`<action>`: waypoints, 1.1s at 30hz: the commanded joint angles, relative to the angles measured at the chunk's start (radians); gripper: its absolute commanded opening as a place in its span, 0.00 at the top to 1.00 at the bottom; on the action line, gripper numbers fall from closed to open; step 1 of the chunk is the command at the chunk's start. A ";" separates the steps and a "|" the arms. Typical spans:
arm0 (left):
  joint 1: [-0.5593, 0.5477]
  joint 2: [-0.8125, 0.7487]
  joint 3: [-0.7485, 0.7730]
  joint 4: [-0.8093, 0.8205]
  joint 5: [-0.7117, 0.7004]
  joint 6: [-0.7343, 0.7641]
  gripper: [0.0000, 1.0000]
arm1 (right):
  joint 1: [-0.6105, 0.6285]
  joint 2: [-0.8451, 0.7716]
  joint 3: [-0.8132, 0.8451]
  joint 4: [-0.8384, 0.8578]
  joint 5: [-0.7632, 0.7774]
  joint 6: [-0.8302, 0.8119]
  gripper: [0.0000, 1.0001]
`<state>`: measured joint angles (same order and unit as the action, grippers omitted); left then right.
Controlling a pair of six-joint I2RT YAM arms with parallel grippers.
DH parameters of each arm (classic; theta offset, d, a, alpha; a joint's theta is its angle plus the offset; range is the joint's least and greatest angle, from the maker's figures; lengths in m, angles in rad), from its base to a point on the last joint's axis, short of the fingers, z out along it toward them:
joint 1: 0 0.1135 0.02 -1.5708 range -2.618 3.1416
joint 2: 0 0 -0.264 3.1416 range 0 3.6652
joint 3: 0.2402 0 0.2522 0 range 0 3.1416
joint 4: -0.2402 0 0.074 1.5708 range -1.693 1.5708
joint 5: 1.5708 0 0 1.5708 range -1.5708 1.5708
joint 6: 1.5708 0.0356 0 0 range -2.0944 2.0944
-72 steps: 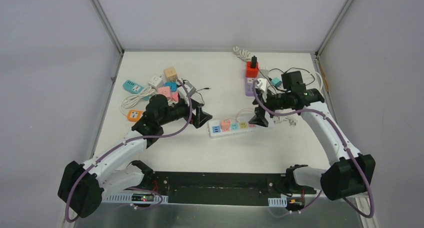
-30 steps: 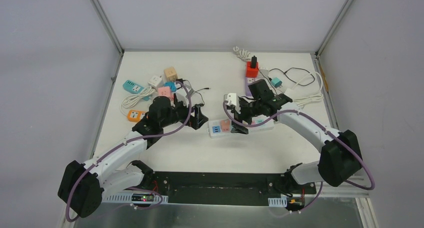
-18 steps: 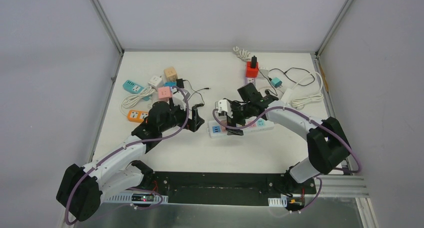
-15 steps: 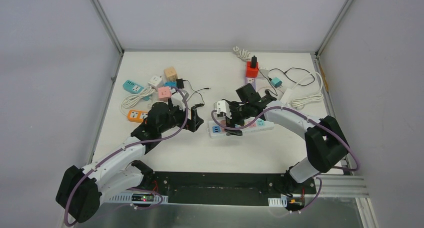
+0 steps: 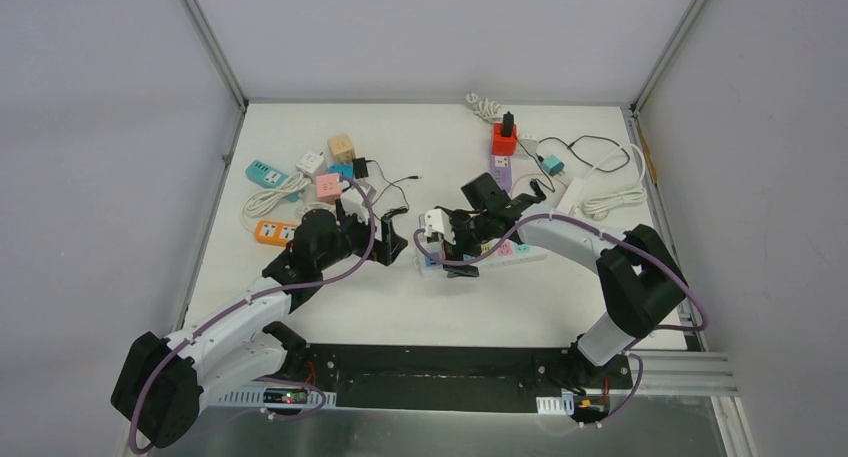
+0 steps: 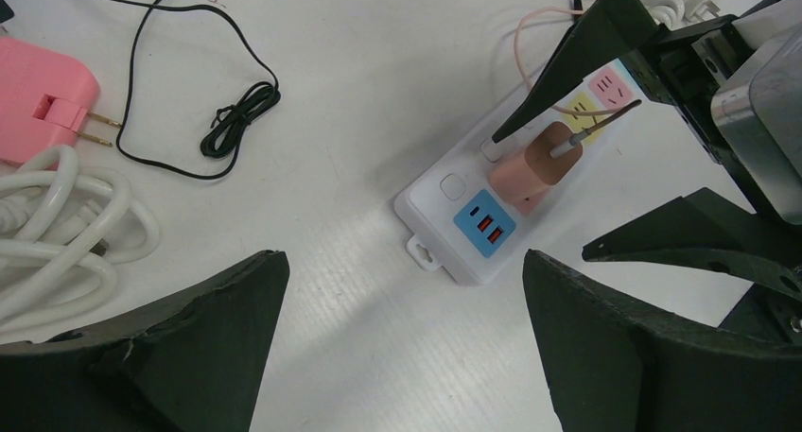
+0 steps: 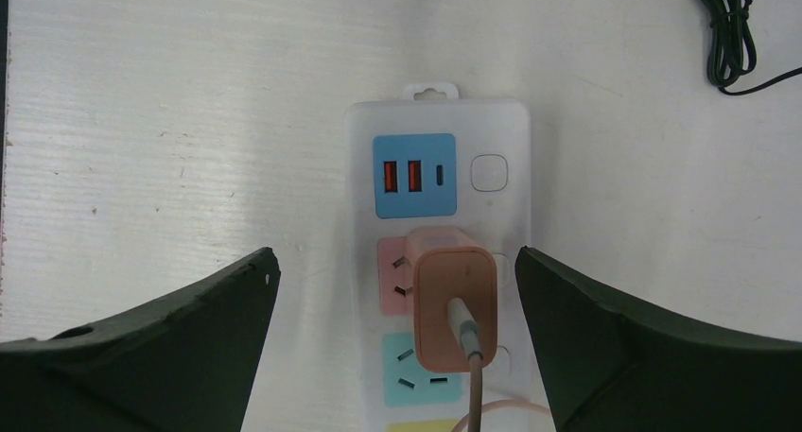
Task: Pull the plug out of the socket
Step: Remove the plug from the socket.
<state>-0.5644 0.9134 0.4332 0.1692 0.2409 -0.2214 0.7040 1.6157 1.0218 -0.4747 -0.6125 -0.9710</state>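
Note:
A white power strip (image 5: 510, 251) with coloured sockets lies mid-table, also in the left wrist view (image 6: 446, 216) and the right wrist view (image 7: 364, 167). A pink plug (image 7: 457, 309) with a thin cable sits in its pink socket, next to the blue USB panel; it also shows in the left wrist view (image 6: 539, 163). My right gripper (image 7: 394, 262) is open above the strip, with one finger on each side of the plug and not touching it. My left gripper (image 6: 405, 262) is open and empty, just off the strip's USB end (image 5: 395, 239).
Several coloured adapters and a white cord (image 5: 320, 172) lie at the back left. A red and purple socket stack (image 5: 503, 142) and loose cables (image 5: 600, 192) lie at the back right. A black cable (image 6: 227, 120), a pink adapter (image 6: 38, 101) and a coiled white cord (image 6: 57, 224) lie behind my left gripper.
My right gripper has moved left along the strip from its right end to over the pink plug. My left gripper has moved down and slightly left.

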 commanded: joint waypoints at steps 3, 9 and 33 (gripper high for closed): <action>-0.009 -0.014 -0.014 0.090 0.037 -0.003 0.01 | 0.008 0.004 0.041 0.020 -0.011 -0.020 0.00; -0.009 -0.010 -0.018 0.108 0.061 -0.003 0.01 | 0.008 0.005 0.045 0.020 -0.011 -0.020 0.00; -0.009 0.067 -0.112 0.388 0.203 0.049 0.01 | 0.000 0.040 0.103 -0.068 0.133 0.004 0.87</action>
<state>-0.5644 0.9676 0.3832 0.3244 0.3550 -0.2165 0.7067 1.6516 1.0748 -0.5091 -0.4530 -0.9520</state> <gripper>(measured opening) 0.990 0.312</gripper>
